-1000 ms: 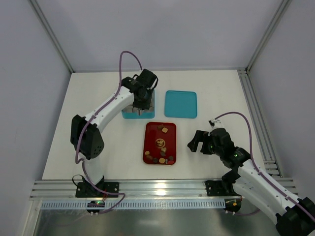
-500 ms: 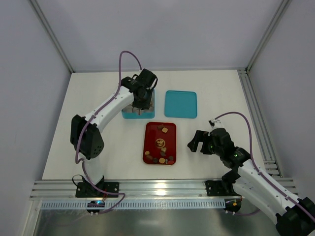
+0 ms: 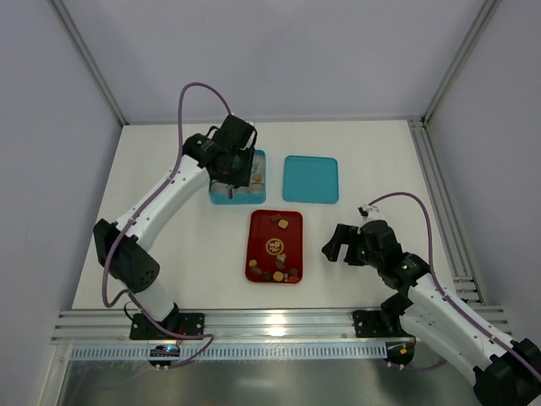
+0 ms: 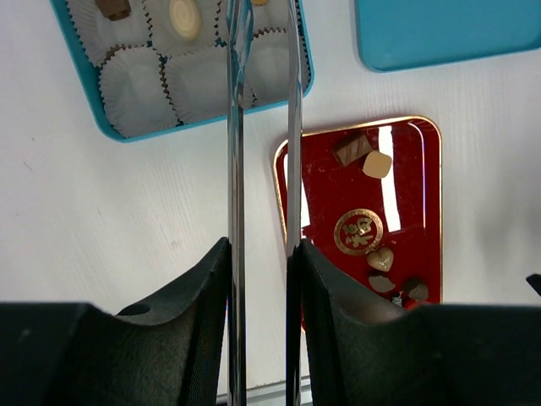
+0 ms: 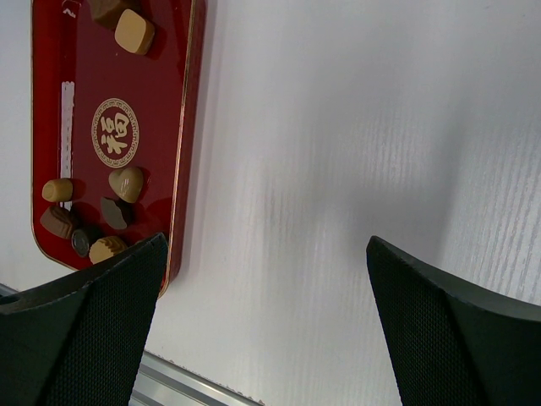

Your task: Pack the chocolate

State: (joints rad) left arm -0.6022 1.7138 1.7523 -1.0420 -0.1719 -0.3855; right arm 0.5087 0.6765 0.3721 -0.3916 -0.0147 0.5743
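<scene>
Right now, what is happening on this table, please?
The left end effector hovers over the teal box, its thin fingers slightly apart; I cannot tell whether they hold anything. Some paper cups there already hold chocolates, others are empty. More lie on the red tray. The right end effector hangs open beside the tray, and the teal lid lies apart.

Red tray [image 5: 161,101]: we find one sign on it, a round gold medallion [image 5: 117,133] printed on its floor.
Medallion, right wrist view: we read the Chinese character 福 in gold, set inside a patterned gold ring.
Medallion, left wrist view: we see only gold shapes within the ring and cannot read them.
Medallion, top view: we see a small gold circle, too small to read.
Chocolate [image 5: 134,31]: too small for us to read any stamp.
</scene>
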